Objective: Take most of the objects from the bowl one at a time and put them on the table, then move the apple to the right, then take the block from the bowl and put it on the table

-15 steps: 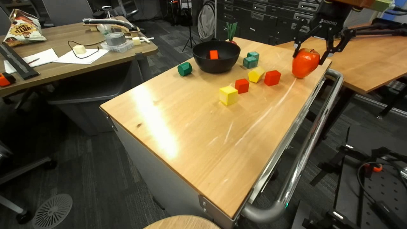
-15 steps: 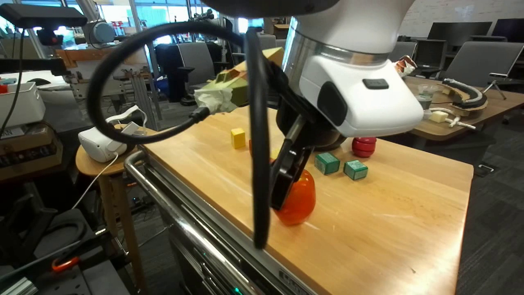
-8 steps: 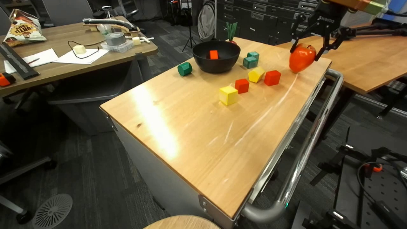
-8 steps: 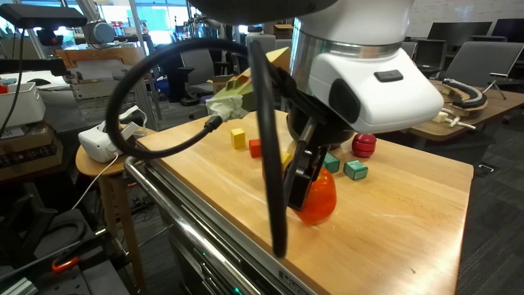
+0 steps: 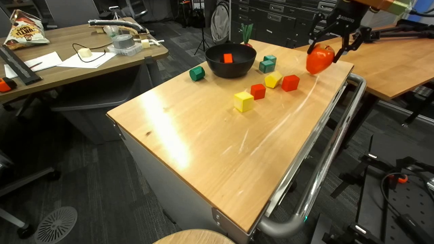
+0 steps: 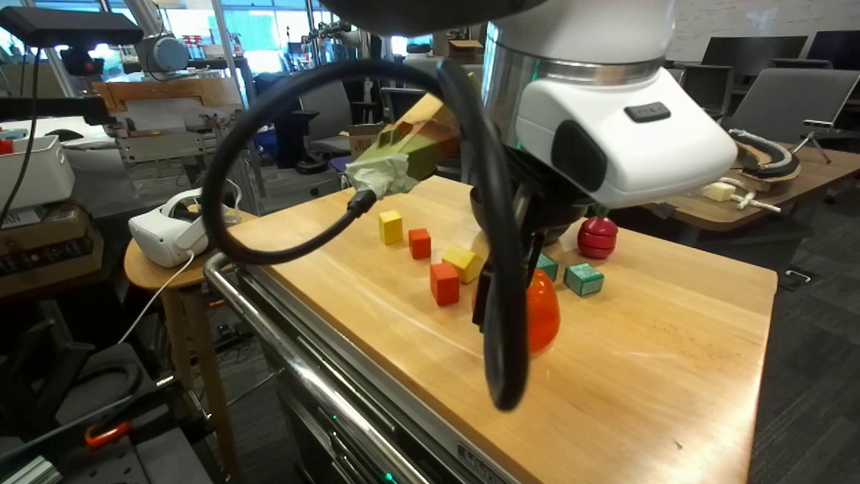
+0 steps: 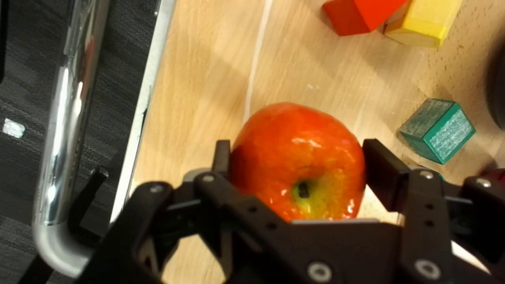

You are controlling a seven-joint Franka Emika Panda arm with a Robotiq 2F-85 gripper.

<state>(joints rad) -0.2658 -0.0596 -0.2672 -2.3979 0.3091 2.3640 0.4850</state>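
Apple [image 5: 320, 59] was held tilted over the table [image 5: 203, 142], toward the metal rail [image 7: 65, 138]; since a second before it had shifted slightly left and higher in an exterior view. In an exterior view the hanging cable [image 6: 507, 289] had moved right, uncovering more of the end red block [image 6: 445, 284] and five-sided yellow block [image 6: 462, 264]. Surface and room, left to right: cluttered desk [image 5: 66, 39] bore a chip bag [image 5: 28, 32]; bright glare [image 5: 166, 128] streaked the pale wood; lone green block [image 5: 197, 73] lay near the black bowl [image 5: 234, 70], which kept its place, inner red block [image 5: 228, 58] inside; next came front yellow block [image 5: 243, 101], middle red block [image 5: 258, 91], two green blocks [image 5: 267, 66] close together farther back, then five-sided yellow block and end red block, near each other; black drawers [image 5: 281, 25] stood behind; metal rail ran along the edge; another wooden table [image 5: 390, 71] lay beyond. Gripper [image 7: 298, 165]: fingers [image 7: 384, 173] stood well apart, clamped on the apple, one against each side. Whether its underside cleared the wood, could not tell.
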